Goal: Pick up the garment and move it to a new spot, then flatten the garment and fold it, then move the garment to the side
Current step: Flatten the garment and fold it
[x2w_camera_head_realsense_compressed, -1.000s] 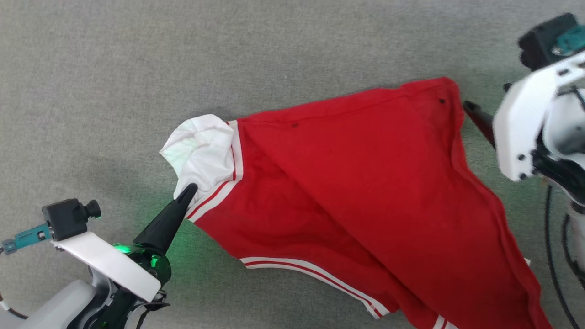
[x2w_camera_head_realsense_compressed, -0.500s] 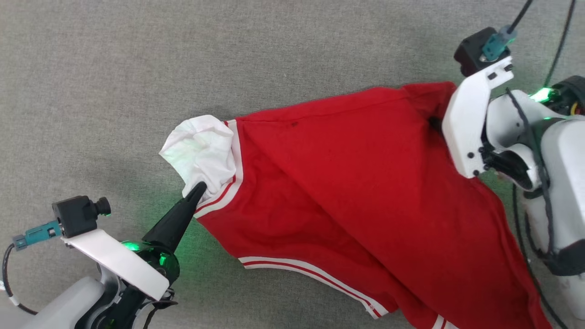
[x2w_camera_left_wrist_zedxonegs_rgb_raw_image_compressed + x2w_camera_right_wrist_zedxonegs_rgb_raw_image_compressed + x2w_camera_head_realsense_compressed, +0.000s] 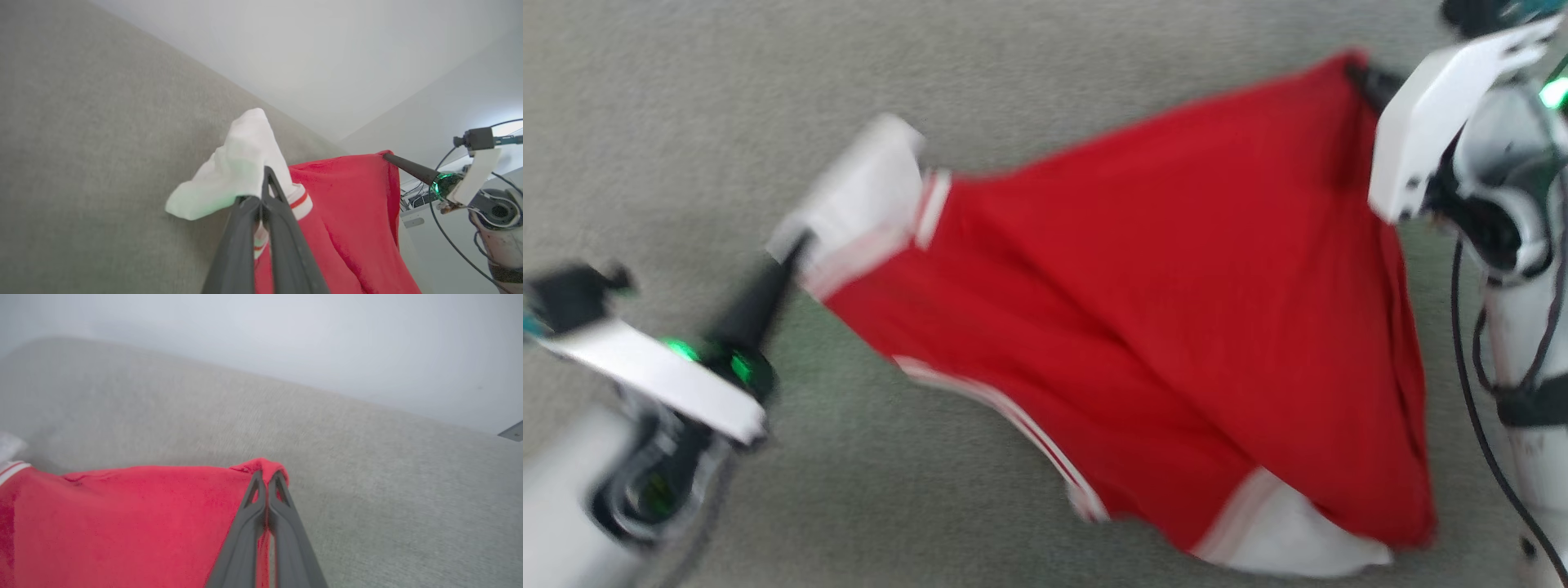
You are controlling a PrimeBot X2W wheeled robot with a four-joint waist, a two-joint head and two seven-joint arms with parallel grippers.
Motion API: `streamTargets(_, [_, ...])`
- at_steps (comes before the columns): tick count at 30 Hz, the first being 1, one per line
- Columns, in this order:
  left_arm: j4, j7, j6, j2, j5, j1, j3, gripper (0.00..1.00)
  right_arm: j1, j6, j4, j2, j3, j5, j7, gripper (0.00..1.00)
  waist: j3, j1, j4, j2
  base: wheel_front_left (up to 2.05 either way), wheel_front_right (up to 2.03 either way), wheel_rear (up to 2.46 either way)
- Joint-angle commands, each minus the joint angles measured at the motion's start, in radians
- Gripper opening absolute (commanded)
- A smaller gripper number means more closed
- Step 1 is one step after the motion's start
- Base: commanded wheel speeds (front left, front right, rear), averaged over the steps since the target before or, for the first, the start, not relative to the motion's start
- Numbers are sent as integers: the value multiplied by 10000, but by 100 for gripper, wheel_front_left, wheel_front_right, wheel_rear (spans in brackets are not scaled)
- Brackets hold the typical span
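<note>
Clamps red white-sleeved jersey garment (image 3: 1176, 310) at both ends: left gripper (image 3: 796, 245) on sleeve (image 3: 866, 188) mid-left, right gripper (image 3: 1362, 77) on corner upper right.

This looks like a robotics lab or test room. A wide desk (image 3: 686, 122) is covered in plain grey fabric, bare white walls (image 3: 286, 49) meet in a corner behind it, and loose cables (image 3: 414, 199) tangle past one desk edge.
</note>
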Motion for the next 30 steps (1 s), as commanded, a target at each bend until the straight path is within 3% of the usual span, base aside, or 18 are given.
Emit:
streamTargets(1, [125, -52, 23, 60, -19, -388, 293, 0, -320, -15, 148, 222, -443, -73, -446, 0, -193, 0, -354, 0, 0, 0, 0])
streamTargets(10, [1259, 196, 23, 94, -457, -3221, 1650, 0, -2176, -12, 1156, 1148, -2296, -779, -2704, 0, 91, 0, -1121, 0, 0, 0, 0])
streamTargets(22, [4376, 1119, 34, -178, -640, -9248, 3096, 0, -6076, -46, 3127, 1780, -4809, -1638, -5551, 0, 1103, 0, -1834, 0, 0, 0, 0])
streamTargets(26, [4612, 1452, 34, -392, -783, -9813, 3094, 0, -6599, -45, 3880, 1794, -4815, -1817, -6197, 0, 1289, 0, -1845, 0, 0, 0, 0])
streamTargets(30, [4431, 1536, 26, -418, -876, -8696, 2916, 0, -6148, -35, 4408, 1824, -4177, -2289, -6461, 0, 1385, 0, -1800, 0, 0, 0, 0])
